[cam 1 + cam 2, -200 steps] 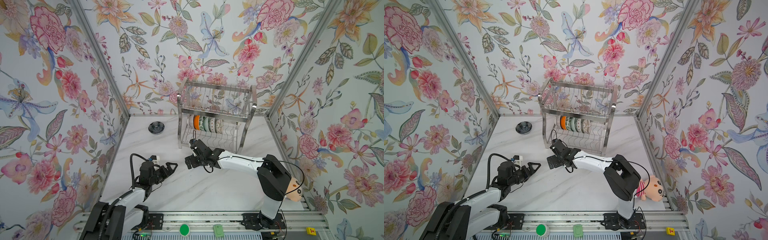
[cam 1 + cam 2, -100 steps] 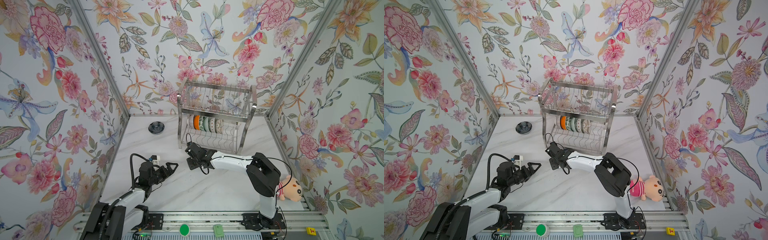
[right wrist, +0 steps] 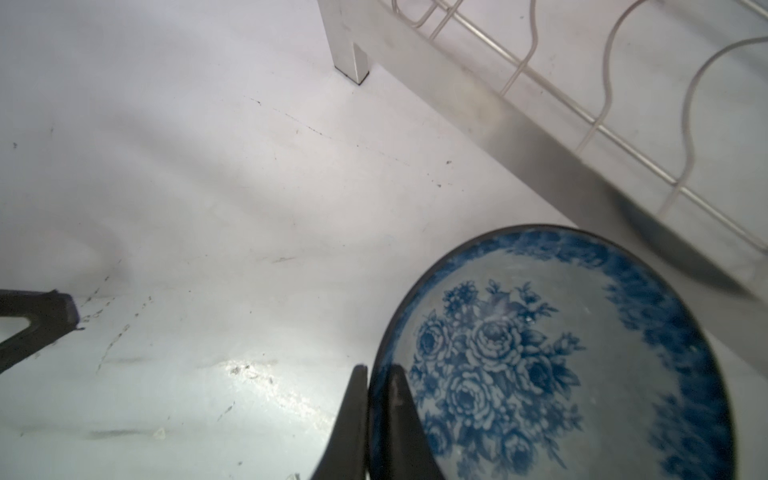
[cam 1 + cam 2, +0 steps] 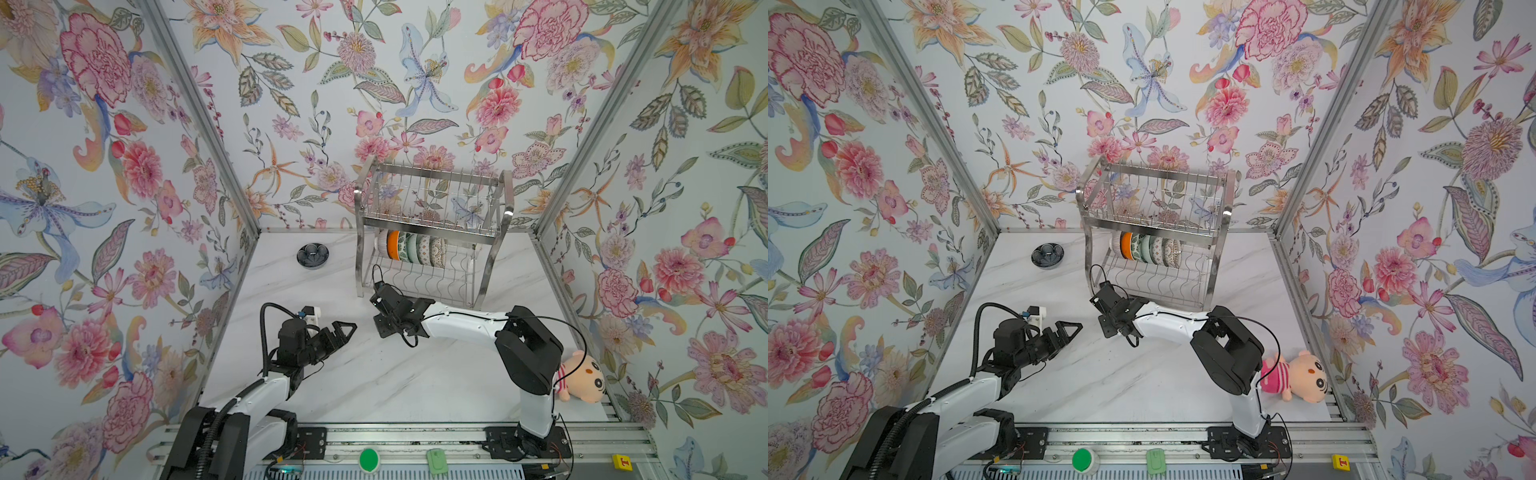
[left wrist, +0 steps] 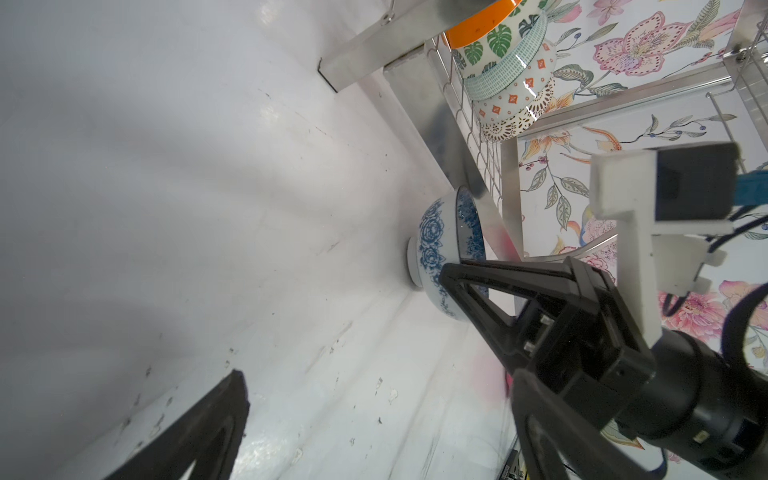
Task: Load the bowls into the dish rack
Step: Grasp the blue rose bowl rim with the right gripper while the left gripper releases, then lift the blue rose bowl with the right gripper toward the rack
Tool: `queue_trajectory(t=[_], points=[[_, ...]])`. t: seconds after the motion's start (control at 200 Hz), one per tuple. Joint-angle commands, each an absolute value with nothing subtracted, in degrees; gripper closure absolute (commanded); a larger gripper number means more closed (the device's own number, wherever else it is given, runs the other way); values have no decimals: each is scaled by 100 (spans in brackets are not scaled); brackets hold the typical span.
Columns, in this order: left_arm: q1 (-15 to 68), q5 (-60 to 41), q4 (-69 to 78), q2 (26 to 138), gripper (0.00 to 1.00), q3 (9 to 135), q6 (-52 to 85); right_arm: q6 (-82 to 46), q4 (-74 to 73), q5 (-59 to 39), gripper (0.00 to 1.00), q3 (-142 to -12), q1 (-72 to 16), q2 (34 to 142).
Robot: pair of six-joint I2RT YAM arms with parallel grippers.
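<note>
Jaws of the right gripper (image 3: 376, 372), wide apart a second earlier, had clamped onto the near rim of the blue-white floral bowl (image 3: 540, 374), one finger inside and one outside. That bowl sat on the table (image 4: 374, 374) just beside the front rail of the dish rack (image 4: 432, 230); whether it had lifted clear was hard to tell. As before, the left gripper (image 5: 345, 322) hung spread and empty. With a row of bowls (image 4: 415, 249) already racked and a dark bowl (image 4: 312, 254) waiting well apart, this grasp readied the next load
</note>
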State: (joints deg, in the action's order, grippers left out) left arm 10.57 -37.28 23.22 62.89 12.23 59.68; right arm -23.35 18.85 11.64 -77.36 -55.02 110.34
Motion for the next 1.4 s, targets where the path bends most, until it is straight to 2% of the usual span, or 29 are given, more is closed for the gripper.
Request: queue_trajectory(t=[0.0, 0.38, 0.881, 1.136, 1.396], points=[[1185, -3662, 2097, 6269, 0, 1512, 5754, -2393, 2022, 978, 99, -7502, -5437, 10831], [2169, -3037, 2061, 6668, 1, 2164, 5813, -2509, 2004, 1014, 100, -6261, -4991, 9448], [3627, -2637, 3562, 8514, 1, 3144, 6468, -2681, 2254, 612, 100, -4723, -3776, 7288], [3952, -2702, 3603, 9379, 1, 3887, 6434, -2605, 2567, 394, 100, -4440, -3174, 6558], [4159, -2707, 3516, 9745, 1, 4412, 6407, -2482, 2814, 151, 100, -4390, -2521, 6129]])
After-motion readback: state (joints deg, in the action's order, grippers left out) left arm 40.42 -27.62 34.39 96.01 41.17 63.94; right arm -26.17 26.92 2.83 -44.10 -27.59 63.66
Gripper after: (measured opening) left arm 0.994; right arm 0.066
